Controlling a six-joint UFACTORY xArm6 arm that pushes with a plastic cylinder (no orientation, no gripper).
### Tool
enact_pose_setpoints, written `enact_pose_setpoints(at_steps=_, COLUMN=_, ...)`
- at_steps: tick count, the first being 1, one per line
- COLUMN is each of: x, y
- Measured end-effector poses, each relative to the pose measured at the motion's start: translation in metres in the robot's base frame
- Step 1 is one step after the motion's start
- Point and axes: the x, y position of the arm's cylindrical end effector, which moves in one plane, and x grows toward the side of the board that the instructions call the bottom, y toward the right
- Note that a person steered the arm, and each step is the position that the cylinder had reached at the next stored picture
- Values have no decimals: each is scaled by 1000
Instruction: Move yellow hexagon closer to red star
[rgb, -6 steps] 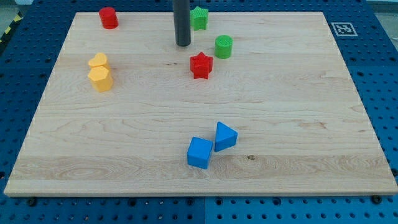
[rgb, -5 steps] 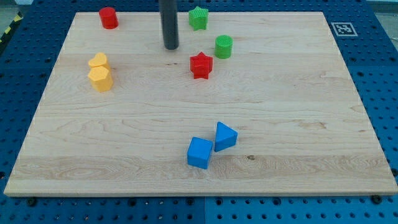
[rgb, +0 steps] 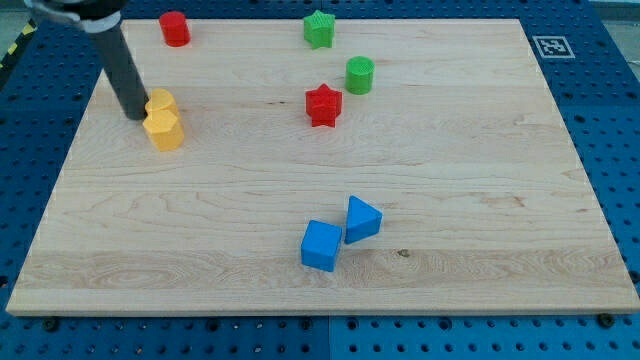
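We're lined up with my tip (rgb: 133, 113) pressed against the view's left side of the yellow hexagon (rgb: 163, 128), no gripper here, the push toward the red star (rgb: 323, 104) well off right just begun.

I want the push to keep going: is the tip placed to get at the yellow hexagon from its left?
Probably yes: my tip sits just left of the yellow hexagon, beside the other yellow block, nothing between.

My tip (rgb: 134, 114) touches the yellow heart (rgb: 159, 101) at its nine o'clock side, the yellow hexagon (rgb: 164, 129) just at four o'clock; red star (rgb: 323, 104) sits well apart.
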Motion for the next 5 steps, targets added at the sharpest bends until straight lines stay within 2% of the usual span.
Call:
enact_pose_setpoints(at_steps=1, x=5, y=0)
enact_pose_setpoints(at_steps=2, x=35, y=4)
enact_pose_setpoints(at_steps=5, x=43, y=41)
